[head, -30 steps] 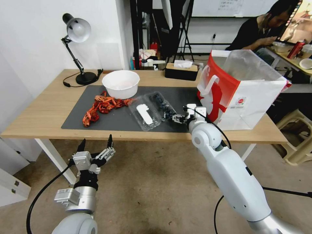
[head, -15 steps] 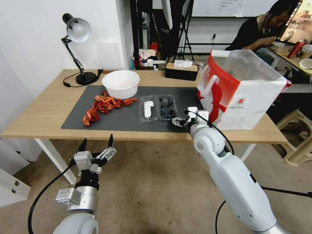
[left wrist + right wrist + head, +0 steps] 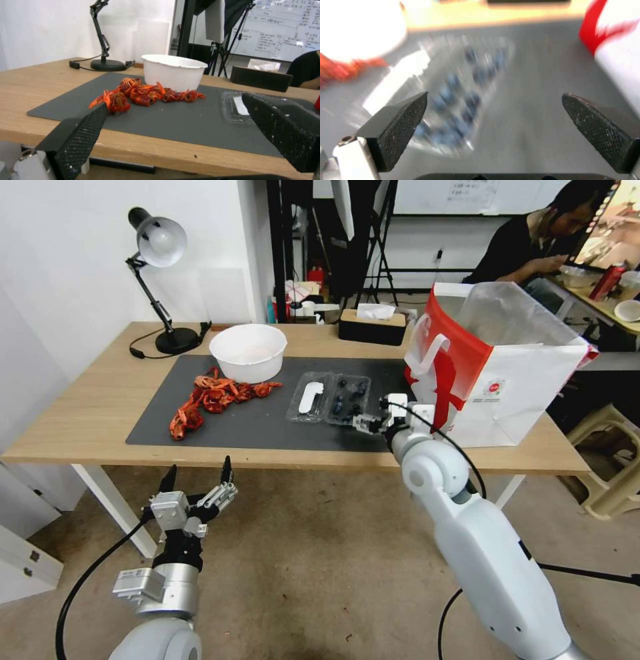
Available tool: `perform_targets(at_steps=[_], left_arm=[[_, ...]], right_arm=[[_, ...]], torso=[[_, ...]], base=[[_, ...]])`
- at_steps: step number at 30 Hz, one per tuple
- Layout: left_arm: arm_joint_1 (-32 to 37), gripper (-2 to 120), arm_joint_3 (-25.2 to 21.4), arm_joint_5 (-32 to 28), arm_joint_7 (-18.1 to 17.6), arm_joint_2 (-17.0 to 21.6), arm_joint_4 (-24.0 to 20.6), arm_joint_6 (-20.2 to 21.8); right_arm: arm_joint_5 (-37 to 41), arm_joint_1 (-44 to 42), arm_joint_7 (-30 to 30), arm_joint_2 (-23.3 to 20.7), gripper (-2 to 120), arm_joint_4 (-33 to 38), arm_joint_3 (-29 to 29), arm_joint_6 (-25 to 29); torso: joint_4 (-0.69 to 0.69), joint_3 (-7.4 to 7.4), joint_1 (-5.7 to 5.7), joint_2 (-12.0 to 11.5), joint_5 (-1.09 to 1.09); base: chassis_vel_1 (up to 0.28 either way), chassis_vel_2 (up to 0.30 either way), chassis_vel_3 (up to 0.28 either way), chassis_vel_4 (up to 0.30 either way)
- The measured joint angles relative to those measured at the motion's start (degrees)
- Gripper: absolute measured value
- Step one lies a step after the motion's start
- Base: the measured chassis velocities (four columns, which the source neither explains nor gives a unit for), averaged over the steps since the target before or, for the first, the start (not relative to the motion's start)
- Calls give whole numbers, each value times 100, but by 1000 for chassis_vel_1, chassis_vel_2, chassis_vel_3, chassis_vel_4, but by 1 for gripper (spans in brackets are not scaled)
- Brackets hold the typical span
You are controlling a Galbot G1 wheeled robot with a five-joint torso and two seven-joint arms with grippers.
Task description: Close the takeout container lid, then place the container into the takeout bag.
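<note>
Held its jaws wide apart and empty: the right gripper (image 3: 368, 422), low over the dark mat (image 3: 200, 430) at the near right corner of the takeout container (image 3: 330, 399). Seen from the right wrist, nothing between the pads, the berry tray just ahead.

Lay open and flat on the mat, berry half to the right and the lid (image 3: 309, 397) to the left, white label up. Had swung round in the last second: sat skewed and closer to the near edge of the mat a second ago, squared up half a second ago, then farther back and slightly turned the other way. Likely nudged there by the right gripper, though contact could not be confirmed. Meant only a repositioning for the task: lid not yet folded over, nothing gripped.

Stood well to the right, just beyond the right arm, mouth open: the takeout bag (image 3: 493, 373), unmoved. Stayed in place to the left, past the lid: the white bowl (image 3: 248, 352) and the red-orange heap (image 3: 213, 397).

Hung parked in front of the near table edge, jaws also apart and empty, same as a second ago: the left gripper (image 3: 198, 467).
</note>
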Motion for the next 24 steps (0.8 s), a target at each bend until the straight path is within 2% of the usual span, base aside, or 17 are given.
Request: perform_targets(at_steps=[2,3,6,7,9,12,15,16,18,24], left_arm=[[-9,100,1,-2,-1,1,2,9],[-9,100,1,-2,-1,1,2,9],[-26,100,7,-14,-1,1,20,15],[-26,100,7,-14,-1,1,20,15],[-27,100,6,-25,-2,1,33,16],[-26,100,5,-31,-3,0,44,16],[-30,100,11,-43,-5,2,50,16],[-30,100,11,-43,-5,2,50,16],[-26,100,15,-59,-8,23,50,16],[-17,100,14,-110,-11,84,51,19]], right_arm=[[-64,-252,-401,-162,100,362,58,584],[-64,-252,-401,-162,100,362,58,584],[-663,-841,-1143,-372,100,820,147,1545],[-663,-841,-1143,-372,100,820,147,1545],[-1079,-1232,-1351,-471,100,1116,220,2017],[-1500,-1620,-1353,-539,100,1404,275,2301],[-2217,-2483,-1356,-556,100,2000,471,2677],[-2217,-2483,-1356,-556,100,2000,471,2677],[-2594,-3025,-1312,-508,100,2278,601,2914],[-3387,-3893,-1115,-375,100,2433,771,3537]], torso=[[1,0,0,0,1],[1,0,0,0,1],[-1,0,-1,0,1],[-1,0,-1,0,1],[0,0,0,0,2],[1,0,0,0,1],[0,-1,-1,0,-1],[0,-1,-1,0,-1],[0,-1,-1,0,1],[0,-1,-1,0,1]], base=[[0,0,0,0],[0,0,0,0],[0,0,0,0],[0,0,0,0],[0,0,0,0],[0,0,0,0],[0,0,0,0],[0,0,0,0],[0,0,0,0],[0,0,0,0]])
